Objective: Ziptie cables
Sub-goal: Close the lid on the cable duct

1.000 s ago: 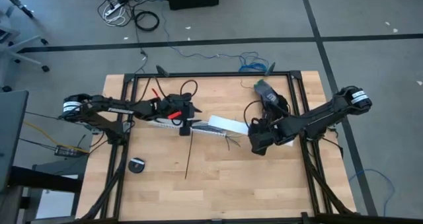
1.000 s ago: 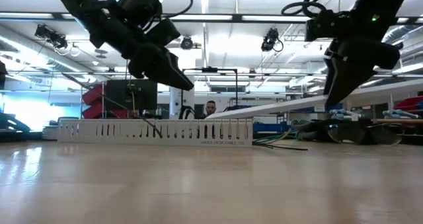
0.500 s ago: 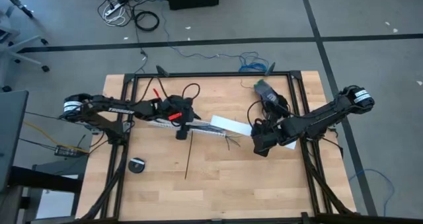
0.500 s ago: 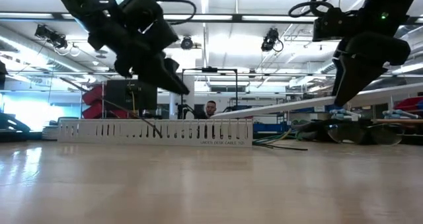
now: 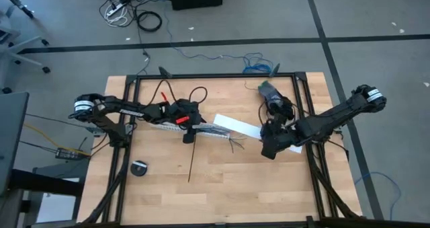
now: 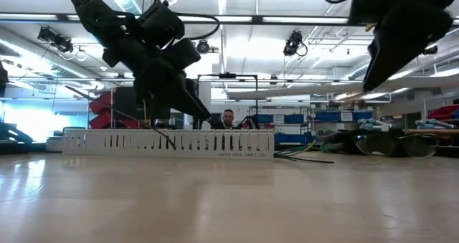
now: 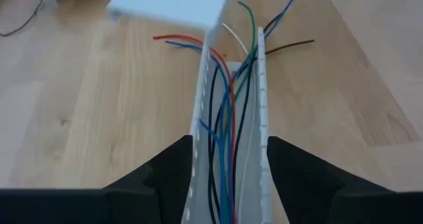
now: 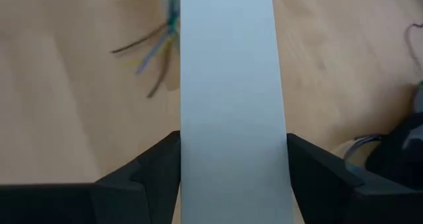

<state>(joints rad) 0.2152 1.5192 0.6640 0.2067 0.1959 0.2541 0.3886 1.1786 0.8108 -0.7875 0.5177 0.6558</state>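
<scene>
The cables (image 7: 228, 112) are thin coloured wires lying inside the long white slotted channel (image 5: 176, 128). Their ends stick out of its right end (image 5: 232, 144) onto the table. My left gripper (image 7: 228, 178) is open, low over the channel, with one finger beside each side wall. My right gripper (image 8: 232, 178) is right of the channel and is shut on a flat white cover strip (image 5: 238, 128). The ziptie (image 5: 191, 162), a thin straight black strip, slants up off the table near of the channel, with no gripper on it. My left gripper has a finger (image 7: 168, 171) close outside each side wall (image 7: 195, 151) of the channel, coming from above and slanting along it; whether the fingers touch the walls cannot be told. My right gripper pinches the white cover strip between its two fingers by its two long edges (image 8: 185, 158), toward the strip's right end. The fingers lie across the strip. Its free left end (image 7: 172, 2) hangs above the channel's right end.
A small black round roll (image 5: 139, 168) lies near the table's left near corner. A dark bundle with thick black cords (image 5: 274, 97) sits at the far right. The black frame (image 5: 201, 78) runs around the table. Bare wood lies near of the ziptie.
My left gripper has tipped downward and come down over the channel, moving slightly right. My right gripper has risen and drawn a little to the right. It has carried the cover strip up with it, so the strip's left end no longer rests on the channel.
</scene>
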